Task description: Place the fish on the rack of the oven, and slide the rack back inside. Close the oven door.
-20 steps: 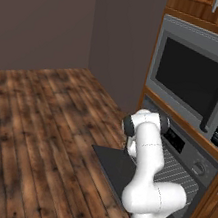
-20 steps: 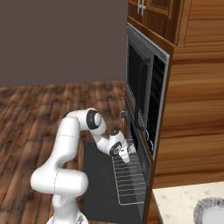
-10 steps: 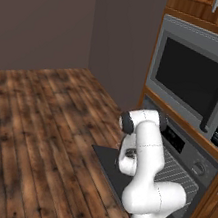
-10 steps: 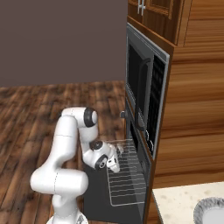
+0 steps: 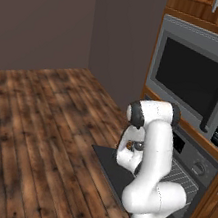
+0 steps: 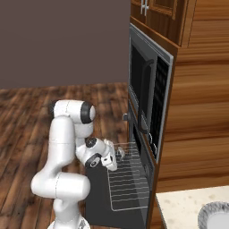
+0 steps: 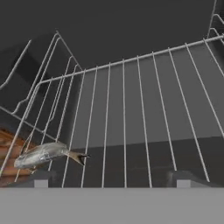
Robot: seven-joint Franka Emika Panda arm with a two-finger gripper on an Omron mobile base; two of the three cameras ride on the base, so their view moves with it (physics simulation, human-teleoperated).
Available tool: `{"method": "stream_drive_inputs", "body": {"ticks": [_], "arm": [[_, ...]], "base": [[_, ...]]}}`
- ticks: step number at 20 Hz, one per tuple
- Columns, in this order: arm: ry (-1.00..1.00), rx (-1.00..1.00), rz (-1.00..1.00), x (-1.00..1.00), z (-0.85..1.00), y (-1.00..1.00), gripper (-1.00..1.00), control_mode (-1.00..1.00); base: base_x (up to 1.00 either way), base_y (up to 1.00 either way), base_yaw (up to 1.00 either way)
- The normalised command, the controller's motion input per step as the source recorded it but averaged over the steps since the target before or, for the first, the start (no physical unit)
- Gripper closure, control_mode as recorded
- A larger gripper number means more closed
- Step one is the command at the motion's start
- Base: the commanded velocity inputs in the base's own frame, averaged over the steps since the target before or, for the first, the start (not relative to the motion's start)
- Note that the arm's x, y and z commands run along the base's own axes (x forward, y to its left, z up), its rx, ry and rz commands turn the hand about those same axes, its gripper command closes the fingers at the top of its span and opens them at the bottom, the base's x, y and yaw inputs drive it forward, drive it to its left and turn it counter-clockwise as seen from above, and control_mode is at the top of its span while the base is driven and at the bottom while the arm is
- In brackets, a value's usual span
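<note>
Both fingers [image 7: 41, 180] sit wide apart and hold nothing. The gripper [image 6: 117, 156] hangs low over the rack [image 7: 131, 113], which is pulled out above the open door [image 5: 115, 169] of the oven [image 5: 193, 161]. The fish [image 7: 43, 154] lies on the rack near one side edge, its dark tail pointing in across the wires. So the fish step looks done. Next comes pushing the rack in: the gripper needs to get to the rack's front edge and push it straight into the oven.

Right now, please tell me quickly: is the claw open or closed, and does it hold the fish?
Claw: open and holding nothing. Its fingertips stand wide apart; the fish lies free on the rack.
</note>
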Motion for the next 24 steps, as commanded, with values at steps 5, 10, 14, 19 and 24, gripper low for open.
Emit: {"method": "stream_drive_inputs", "body": {"ticks": [5,10,14,19,24], "arm": [[0.00,-0.08,0.00,-0.70,0.84,0.53,-1.00,-1.00],[0.00,-0.09,0.01,-0.50,0.56,0.91,-1.00,-1.00],[0.00,-0.03,0.00,-0.10,0.17,0.82,-1.00,-1.00],[0.00,-0.01,0.00,0.00,0.00,0.57,-1.00,-1.00],[0.02,0.00,-0.01,0.05,-0.13,0.59,-1.00,-1.00]], "base": [[0.00,0.00,0.00],[0.00,0.00,0.00],[0.00,0.00,0.00],[0.00,0.00,0.00],[0.00,0.00,0.00]]}}
